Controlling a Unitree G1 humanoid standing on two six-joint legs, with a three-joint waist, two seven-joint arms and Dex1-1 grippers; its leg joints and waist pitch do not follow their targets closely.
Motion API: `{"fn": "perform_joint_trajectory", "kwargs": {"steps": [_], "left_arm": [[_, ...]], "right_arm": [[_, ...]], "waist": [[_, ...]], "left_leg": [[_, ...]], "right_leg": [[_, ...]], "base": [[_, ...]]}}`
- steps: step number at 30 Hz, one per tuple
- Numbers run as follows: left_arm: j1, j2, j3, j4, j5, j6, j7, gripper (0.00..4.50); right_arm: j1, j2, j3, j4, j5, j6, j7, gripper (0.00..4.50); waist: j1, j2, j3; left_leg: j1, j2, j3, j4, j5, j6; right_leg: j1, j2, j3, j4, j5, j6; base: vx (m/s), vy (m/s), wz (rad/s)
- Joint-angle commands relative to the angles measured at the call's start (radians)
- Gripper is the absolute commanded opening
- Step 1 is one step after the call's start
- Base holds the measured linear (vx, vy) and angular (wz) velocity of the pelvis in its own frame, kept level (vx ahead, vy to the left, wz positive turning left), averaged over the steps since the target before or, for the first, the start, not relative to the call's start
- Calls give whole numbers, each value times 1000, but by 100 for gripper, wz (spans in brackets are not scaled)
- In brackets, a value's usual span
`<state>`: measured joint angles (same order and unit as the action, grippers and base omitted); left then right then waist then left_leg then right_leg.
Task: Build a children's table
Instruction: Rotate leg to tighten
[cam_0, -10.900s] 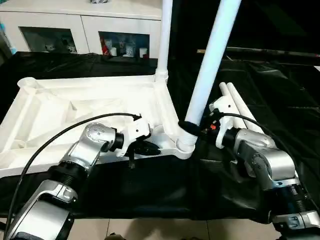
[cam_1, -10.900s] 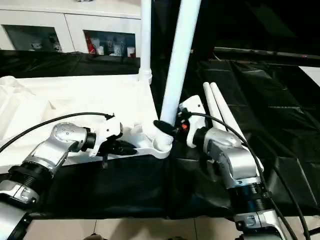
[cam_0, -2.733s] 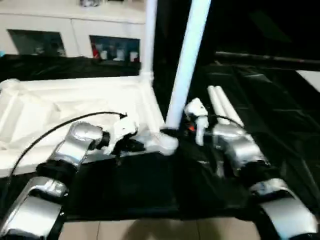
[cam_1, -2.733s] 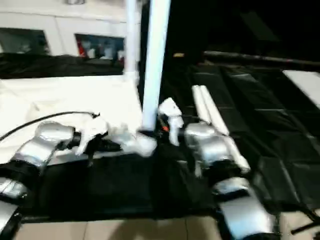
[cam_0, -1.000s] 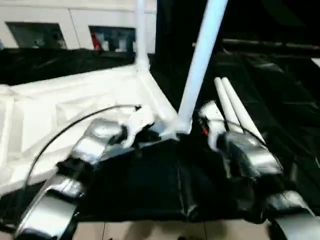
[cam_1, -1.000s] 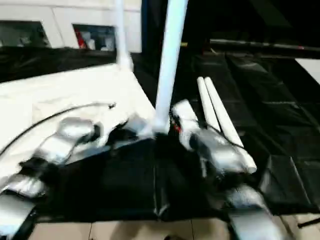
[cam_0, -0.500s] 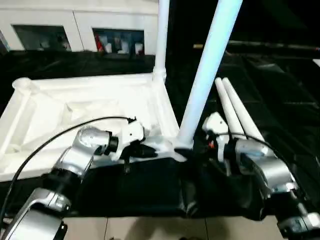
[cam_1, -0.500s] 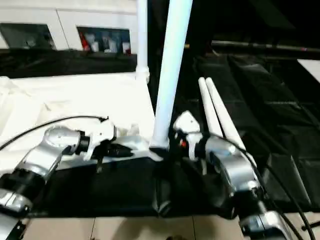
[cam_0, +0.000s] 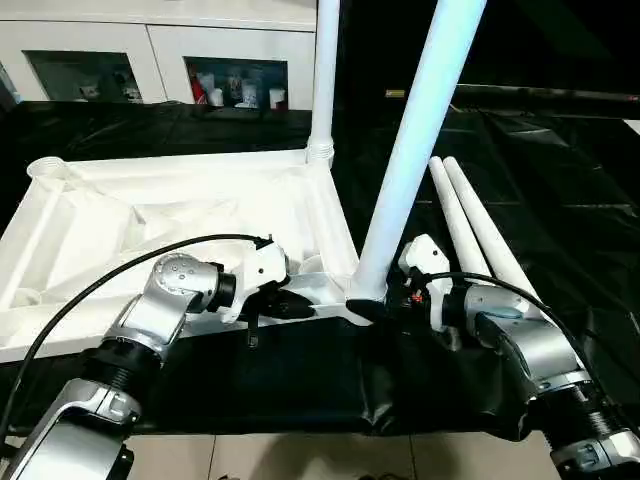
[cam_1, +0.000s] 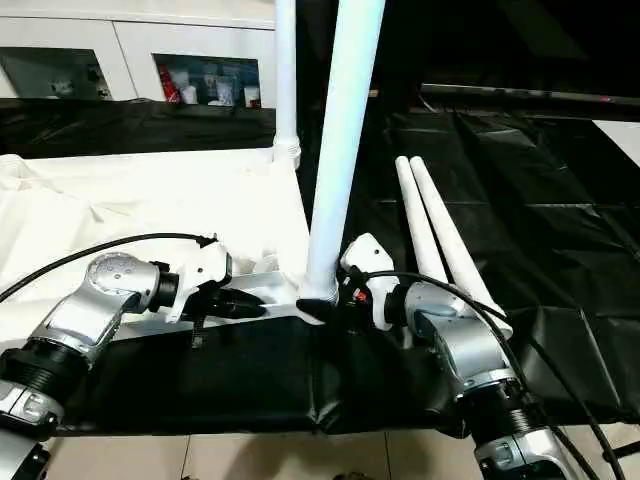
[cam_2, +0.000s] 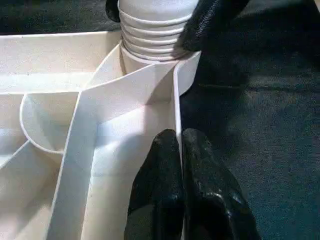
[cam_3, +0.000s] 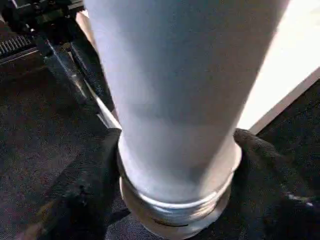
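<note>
Where the large black-covered work table (cam_0: 560, 150) fills the head views, the small white plastic table top (cam_0: 150, 215), rectangular and rimmed with ribs showing inside, lies upside down at about nine o'clock from the centre of the scene. A long white tapered tube leg (cam_0: 325, 70) stands upright in the far round corner socket at twelve o'clock. A second white tube leg (cam_0: 415, 140) rises, leaning a little toward one o'clock, from the near corner socket (cam_2: 150, 55) at the middle of the scene; the left wrist view shows its ridged foot seated in that socket.

The left gripper (cam_2: 181, 150) lies at nine o'clock from that near socket, its two black fingers (cam_2: 160, 180) pressed together on the thin near rim wall of the table top, so it is clamped on the rim. The right gripper (cam_3: 175, 165) reaches in from four o'clock; its black fingers (cam_3: 92, 180) sit on either side of the leaning leg's base, against the tube just above the ridged collar, gripping it.

Two more white tube legs (cam_0: 470, 225) lie side by side, touching each other, on the black cover at two to three o'clock, beside the right silver forearm (cam_0: 520, 345). White cabinets with glass doors (cam_0: 150, 60) stand behind at eleven o'clock.
</note>
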<state>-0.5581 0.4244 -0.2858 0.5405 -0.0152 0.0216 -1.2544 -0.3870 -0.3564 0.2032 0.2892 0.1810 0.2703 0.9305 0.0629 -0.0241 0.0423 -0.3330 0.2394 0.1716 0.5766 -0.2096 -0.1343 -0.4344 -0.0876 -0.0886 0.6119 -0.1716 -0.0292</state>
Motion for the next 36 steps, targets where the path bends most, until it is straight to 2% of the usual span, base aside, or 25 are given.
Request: {"fn": "perform_joint_trajectory", "kwargs": {"steps": [1,7,10,11,13,14,15,16,17,19,20,21,22,23,25,26,27,29,31,32,33,34,36], "left_arm": [[7,-9,4,-29,-33,-12,-22,0],[12,-17,4,-24,-28,-7,-6,0],[0,-45,7,5,-2,12,72,0],[-22,-80,13,43,27,33,164,0],[-32,-98,17,58,36,45,203,0],[-57,-149,20,90,48,73,280,0],[-57,-149,20,90,48,73,280,0],[-65,-166,20,100,53,79,303,0],[-87,-220,30,129,47,101,362,0],[-98,-245,33,142,45,111,387,0],[-114,-282,22,163,58,116,424,0],[-117,-290,16,168,65,115,433,0],[-118,-292,14,170,68,113,436,0],[-124,-301,6,179,81,105,444,0],[-127,-303,9,187,86,101,448,0],[-126,-299,10,188,86,98,444,0],[-124,-293,12,187,87,96,438,0],[-121,-284,13,187,90,88,429,0],[-119,-273,15,187,89,82,416,0],[-111,-256,16,180,83,65,387,0],[-102,-239,19,170,71,51,351,0],[-95,-227,21,163,63,48,327,0],[-76,-197,25,140,39,23,258,0]], "right_arm": [[5,4,2,11,-8,-7,1,296],[16,25,-3,47,-27,-12,-56,280],[9,73,-35,104,-40,-4,-173,279],[-1,124,-64,155,-49,10,-286,279],[-6,146,-75,177,-54,16,-336,278],[-27,198,-89,239,-82,24,-470,278],[-27,198,-89,239,-82,24,-470,278],[-36,214,-93,260,-92,25,-514,278],[-65,260,-113,311,-93,18,-604,278],[-83,281,-121,334,-89,14,-635,278],[-120,319,-123,378,-92,-11,-681,278],[-130,328,-121,389,-96,-21,-692,278],[-134,331,-119,394,-99,-26,-696,278],[-155,344,-110,420,-118,-51,-711,278],[-168,355,-117,440,-118,-80,-707,278],[-172,360,-131,440,-99,-84,-687,333],[-173,362,-140,435,-85,-89,-672,347],[-174,360,-144,430,-78,-96,-653,352],[-174,352,-136,426,-79,-105,-626,384],[-167,333,-117,408,-85,-111,-580,392],[-158,310,-98,386,-92,-116,-537,392],[-150,292,-88,369,-94,-118,-502,392],[-126,247,-70,318,-88,-112,-422,392]], "waist": [[3,-6,-65],[2,-6,-64],[-2,-6,-60],[-6,-7,-58],[-6,-6,-56],[-7,-6,-54],[-8,-5,-54],[-8,-5,-53],[-10,0,-49],[-16,-2,-44],[-17,-4,-47],[-17,-4,-47],[-20,-7,-49],[-18,-2,-52],[-20,-4,-53],[-21,-4,-53],[-22,-5,-53],[-20,-3,-55],[-19,-3,-57],[-19,-4,-56],[-19,-11,-58],[-13,-5,-60],[-15,-10,-59]], "left_leg": [[-17,-20,19,-51,-62,76],[-18,-19,19,-51,-69,70],[-17,-19,18,-53,-102,58],[-16,-20,18,-54,-127,40],[-14,-20,17,-55,-142,25],[-10,-21,18,-56,-156,15],[-9,-22,17,-57,-170,6],[-10,-23,15,-58,-179,5],[-4,-23,15,-59,-221,5],[2,-27,15,-58,-263,5],[1,-33,9,-57,-282,9],[1,-33,9,-57,-282,9],[-3,-34,8,-56,-273,12],[-2,-33,7,-58,-267,16],[-9,-32,6,-60,-253,23],[-8,-30,7,-60,-254,29],[-10,-31,7,-61,-252,33],[-11,-28,7,-62,-239,38],[-11,-26,9,-61,-221,40],[-11,-26,9,-61,-221,44],[-17,-25,10,-61,-207,52],[-18,-22,8,-61,-185,58],[-21,-22,11,-60,-166,64]], "right_leg": [[87,-33,48,-52,-62,-206],[86,-34,48,-52,-82,-202],[83,-34,48,-59,-140,-187],[79,-34,47,-67,-207,-168],[77,-35,45,-72,-270,-148],[72,-33,45,-79,-319,-130],[71,-34,44,-85,-357,-118],[71,-35,43,-87,-379,-108],[63,-36,41,-100,-450,-80],[55,-35,36,-110,-521,-64],[59,-38,30,-119,-589,-27],[59,-38,30,-119,-589,-27],[60,-35,28,-121,-587,-12],[59,-37,29,-120,-569,-12],[63,-35,30,-116,-529,-22],[61,-36,31,-114,-509,-32],[64,-34,31,-111,-496,-40],[65,-35,33,-107,-468,-53],[65,-36,36,-102,-422,-76],[66,-34,36,-100,-407,-87],[72,-35,37,-96,-386,-93],[75,-39,38,-90,-351,-104],[77,-37,40,-86,-310,-120]], "base": [[0,0,0],[0,0,0],[0,0,0],[0,0,0],[0,0,0],[0,0,0],[0,0,0],[0,0,0],[0,0,0],[0,0,0],[0,0,0],[0,0,0],[0,0,0],[0,0,0],[0,0,0],[0,0,0],[0,0,0],[0,0,0],[0,0,0],[0,0,0],[0,0,0],[0,0,0],[0,0,0]]}}
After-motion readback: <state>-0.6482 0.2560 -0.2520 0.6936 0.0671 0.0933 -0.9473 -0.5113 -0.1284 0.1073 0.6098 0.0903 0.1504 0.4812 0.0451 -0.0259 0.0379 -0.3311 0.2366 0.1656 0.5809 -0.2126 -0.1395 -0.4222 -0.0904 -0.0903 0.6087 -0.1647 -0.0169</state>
